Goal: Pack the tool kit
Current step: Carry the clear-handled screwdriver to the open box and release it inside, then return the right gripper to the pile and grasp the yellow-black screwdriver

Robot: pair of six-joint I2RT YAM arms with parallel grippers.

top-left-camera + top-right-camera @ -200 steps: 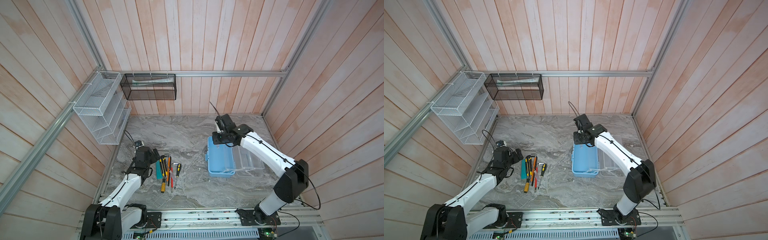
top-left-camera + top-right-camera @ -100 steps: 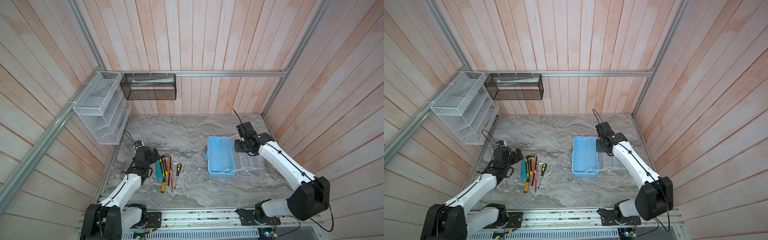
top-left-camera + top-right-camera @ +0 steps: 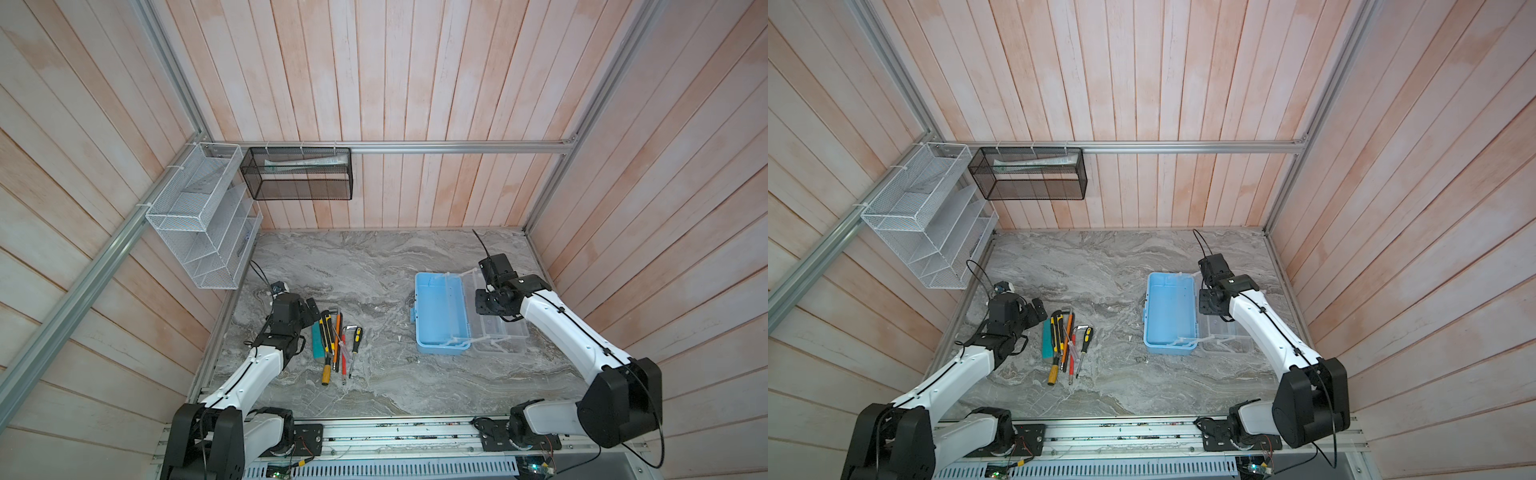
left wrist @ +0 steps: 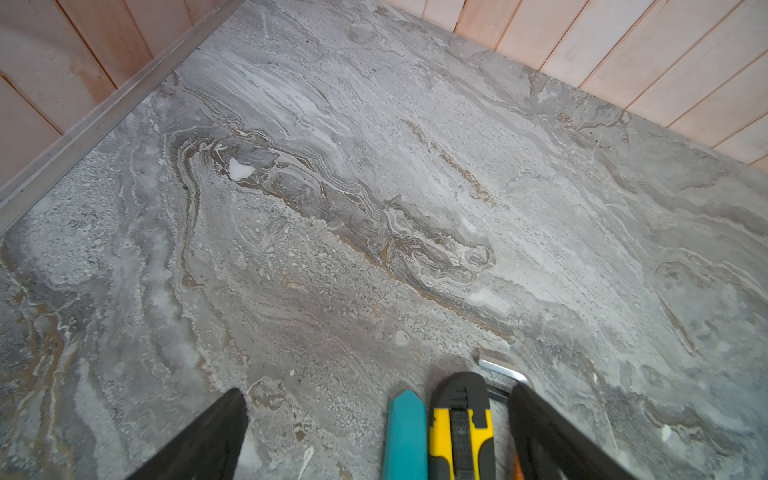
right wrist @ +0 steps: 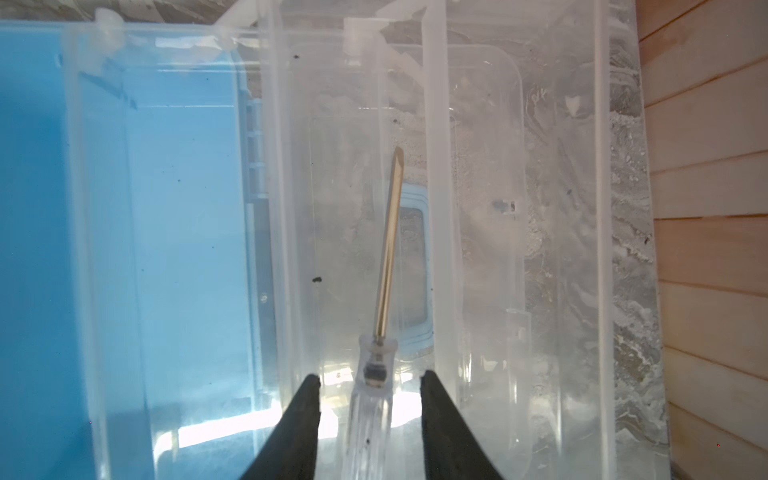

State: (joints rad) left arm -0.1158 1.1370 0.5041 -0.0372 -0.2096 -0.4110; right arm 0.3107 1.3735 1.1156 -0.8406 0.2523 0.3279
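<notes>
We find the tool kit (image 3: 440, 316) lying open right of centre in both top views, its pale-blue case on the marble tabletop (image 3: 374, 270) and its clear trays (image 3: 505, 332) spread out to the case's right. Our right gripper (image 5: 368, 378) hangs over one tray, jaws partly parted. A gap shows on either side of the clear-handled screwdriver (image 5: 388, 249) between them, so nothing is gripped. Our left gripper (image 4: 378, 390), lower left in the top views, is spread wide and empty, with a teal tool (image 4: 405, 436) and a yellow utility knife (image 4: 459, 428) showing between its fingers.
</notes>
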